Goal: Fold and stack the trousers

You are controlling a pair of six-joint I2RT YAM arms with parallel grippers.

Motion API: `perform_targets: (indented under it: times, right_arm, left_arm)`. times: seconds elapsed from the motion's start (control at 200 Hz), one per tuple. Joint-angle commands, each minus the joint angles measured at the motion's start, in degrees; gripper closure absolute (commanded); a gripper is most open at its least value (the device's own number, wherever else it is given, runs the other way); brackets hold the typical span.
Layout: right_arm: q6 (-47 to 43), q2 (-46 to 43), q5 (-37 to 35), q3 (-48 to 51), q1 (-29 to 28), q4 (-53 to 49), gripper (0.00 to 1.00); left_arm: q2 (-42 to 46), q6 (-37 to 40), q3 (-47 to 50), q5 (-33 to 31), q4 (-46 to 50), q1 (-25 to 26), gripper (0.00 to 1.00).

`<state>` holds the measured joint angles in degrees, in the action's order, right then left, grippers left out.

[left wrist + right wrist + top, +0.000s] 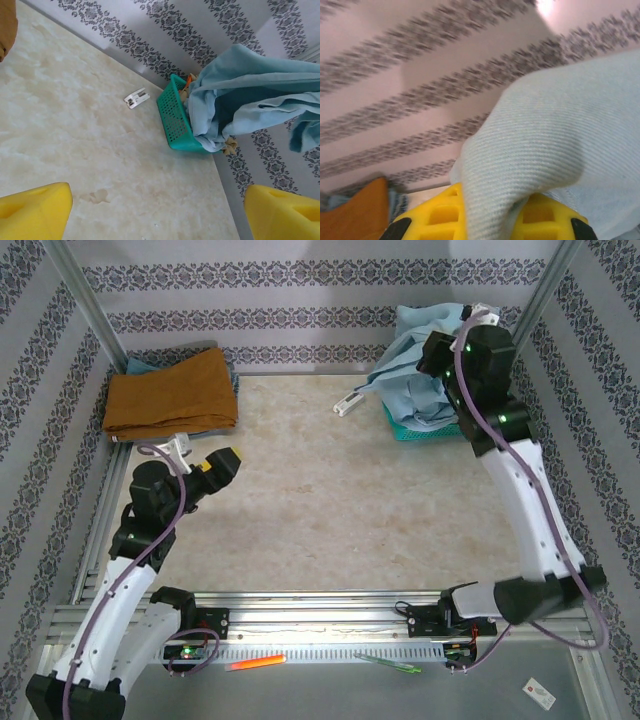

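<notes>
A teal mesh basket (172, 117) stands in the far right corner of the marbled tabletop (330, 500), against the patterned wall. The light sky-blue trousers (250, 95) billow out of it, bunched and hanging in loose folds above its rim and down over its near side. A scrap of tan cloth (230, 146) pokes out under the blue at the basket's lower corner, and something orange shows at the rim, too small to make out.

The right claw (490, 222) is over the basket, its yellow fingers (440, 215) clenched on a thick fold of the trousers that runs up between them. The left claw (159, 212) hovers over the left side of the tabletop, spread wide, holding nothing and touching nothing, pointed across the bare surface toward the basket.

A small white object (136, 98) lies flat on the tabletop just left of the basket, apart from it. In the far left corner a rust-orange garment (170, 390) sits folded on a strip of blue cloth. On the near ledge below the arm bases lie an orange pen (255, 663) and a green tool (385, 663).
</notes>
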<state>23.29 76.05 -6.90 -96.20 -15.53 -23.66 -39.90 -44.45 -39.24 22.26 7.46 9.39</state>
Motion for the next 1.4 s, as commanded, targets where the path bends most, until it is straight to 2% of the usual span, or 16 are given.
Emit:
perform_targets:
  times: [0.0, 0.115, 0.26, 0.3, 0.33, 0.395, 0.41, 0.48, 0.58, 0.689, 0.864, 1.004, 1.084, 1.224, 1.309, 1.394]
  right_arm:
    - [-5.7, -6.2, 1.6, 0.2, -8.5, 1.4, 1.0]
    - [-7.6, -10.8, -0.7, 1.5, -21.7, -0.7, 1.0]
    - [-3.4, -12.1, 0.6, 7.7, -34.0, 0.1, 1.0]
    - [-1.7, -11.0, 1.6, 9.5, -36.4, 0.3, 1.0]
    - [0.4, -9.9, 2.9, 10.8, -37.6, 0.7, 0.95]
    - [5.4, -6.8, 7.8, 14.1, -38.8, 3.9, 0.95]
    - [6.7, -5.9, 9.1, 14.9, -39.2, 5.0, 0.93]
    - [12.0, -0.4, 16.7, 15.5, -39.7, 7.9, 0.61]
    - [14.3, 5.2, 24.5, 12.4, -40.8, 8.2, 0.39]
    - [12.5, 4.4, 22.4, 10.4, -40.4, 5.5, 0.29]
    - [8.4, -3.0, 14.2, 14.5, -34.7, -0.1, 0.26]
    - [8.3, -11.0, 10.0, 24.6, -24.5, -2.0, 0.24]
    - [9.0, -14.9, 10.6, 30.7, -17.8, -2.2, 0.22]
    - [10.2, -18.0, 14.8, 39.6, -5.0, -2.5, 0.2]
    - [10.7, -17.7, 18.1, 43.9, 2.3, -0.9, 0.17]
    - [10.4, -15.2, 21.3, 47.6, 7.3, 2.3, 0.12]
  left_arm:
    - [2.6, 0.7, -2.8, 0.5, 4.1, 0.5, 0.11]
    - [4.9, 0.6, -4.3, 0.2, 6.2, 0.5, 0.11]
    - [7.3, 0.3, -5.8, -0.2, 8.9, 0.5, 0.11]
    - [8.1, 0.2, -6.2, -0.4, 9.7, 0.5, 0.11]
    - [8.7, 0.3, -6.4, -0.7, 10.4, 0.5, 0.11]
    - [10.6, 0.1, -6.8, -2.2, 12.0, 0.5, 0.11]
    - [11.0, 0.0, -6.9, -2.8, 12.4, 0.5, 0.11]
    - [13.5, -0.4, -7.2, -6.0, 14.7, 0.5, 0.1]
    - [16.1, -0.9, -7.8, -10.2, 17.9, 0.5, 0.06]
    - [15.2, -0.1, -8.9, -9.4, 19.9, 0.5, 0.04]
    - [10.1, 2.6, -8.3, -2.6, 20.3, 0.5, 0.05]
    - [4.4, 4.3, -5.4, -1.7, 21.2, 4.1, 0.1]
    - [1.2, 6.6, -4.2, -8.2, 23.6, 10.5, 0.11]
    - [-8.2, 6.7, -3.1, -21.9, 26.0, 26.7, 0.11]
    - [-15.8, 5.1, -3.5, -27.4, 26.2, 36.4, 0.08]
    - [-22.4, 3.0, -3.3, -29.9, 25.7, 42.3, 0.04]
